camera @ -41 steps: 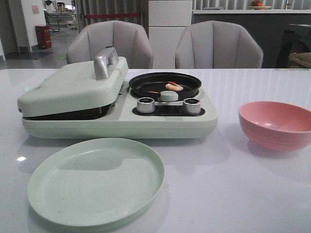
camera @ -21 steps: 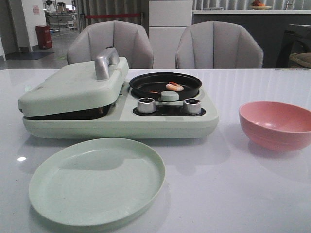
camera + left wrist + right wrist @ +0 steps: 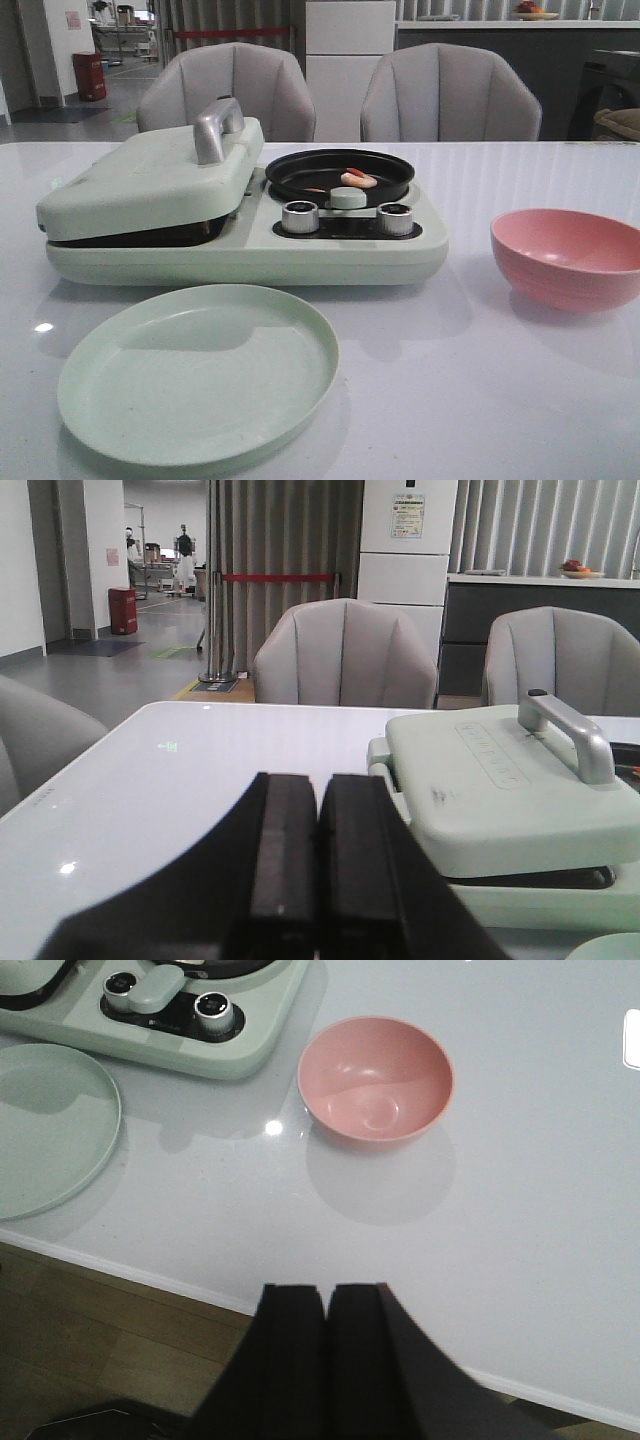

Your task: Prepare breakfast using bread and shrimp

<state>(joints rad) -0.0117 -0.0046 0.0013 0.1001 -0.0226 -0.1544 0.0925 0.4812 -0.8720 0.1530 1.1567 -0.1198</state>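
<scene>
The shrimp [image 3: 358,178], small orange-pink and white pieces, lie in the black round pan [image 3: 340,172] of the pale green breakfast maker [image 3: 240,250]. Its grill lid [image 3: 150,185] with the silver handle [image 3: 216,128] is down, and the bread is hidden. In the left wrist view my left gripper [image 3: 318,780] is shut and empty, low over the table to the left of the maker [image 3: 500,790]. My right gripper [image 3: 327,1290] is shut and empty, above the table's near edge, short of the pink bowl [image 3: 375,1078]. Neither gripper shows in the front view.
A pale green round plate [image 3: 198,372] lies in front of the maker. The empty pink bowl [image 3: 568,256] stands to the right. Two silver knobs [image 3: 299,215] and a pale green knob [image 3: 348,197] sit on the maker's front. Two grey chairs [image 3: 225,90] stand behind the table.
</scene>
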